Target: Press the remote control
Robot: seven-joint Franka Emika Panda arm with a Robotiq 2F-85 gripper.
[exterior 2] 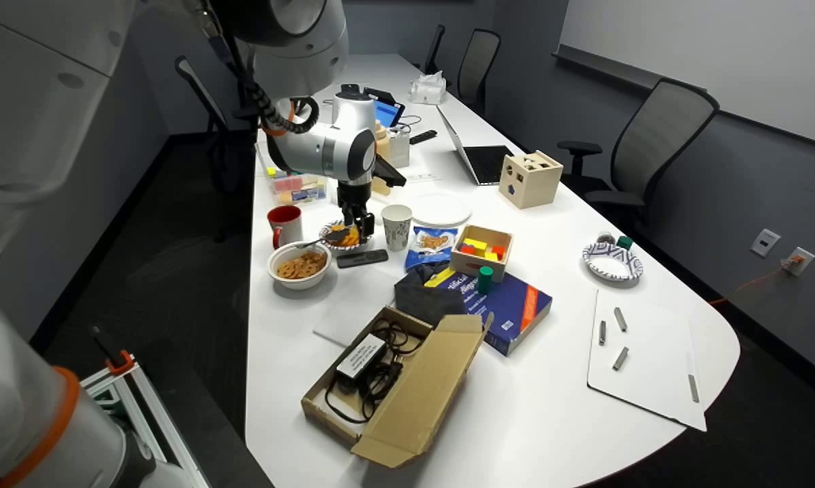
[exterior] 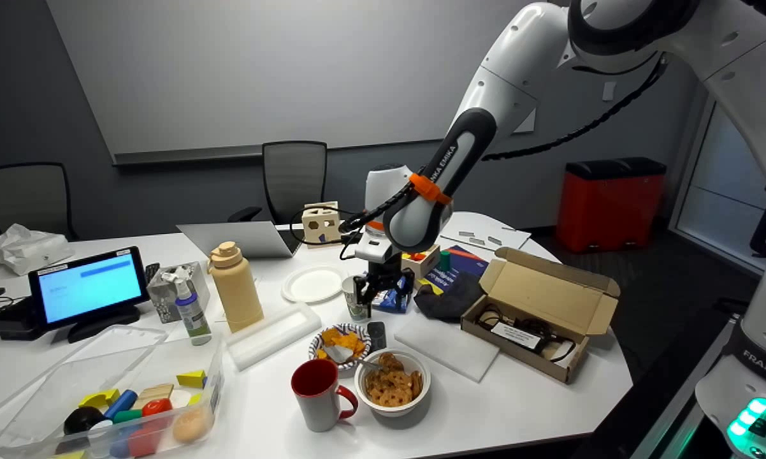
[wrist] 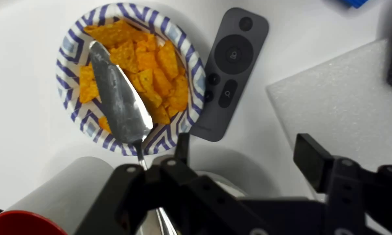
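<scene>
A long white table (exterior 2: 550,407) with a round end, full of stuff. Flat on that table, button side up, the dark gray remote control (wrist: 230,73), right beside a paper bowl (wrist: 68,75) of orange chips (wrist: 160,76). Up above, near the remote control, a black gripper (wrist: 246,153) with jaws spread wide and holding nothing. Close by, a mug (exterior: 322,408), red inside, a white bowl (exterior: 388,412) of brown snacks (exterior: 389,386), a paper cup (exterior 2: 396,227) and a flat white sheet (exterior: 450,347). Farther off, an open brown box (exterior 2: 434,386) and a clear tub (exterior: 160,354) of bright toys (exterior: 192,379). In the room, gray walls (exterior: 20,95), a big whiteboard (exterior: 262,70) and mesh chairs (exterior: 297,178). On the dark floor (exterior 2: 190,285), a red bin (exterior: 609,210) with a black lid (exterior: 615,167).
</scene>
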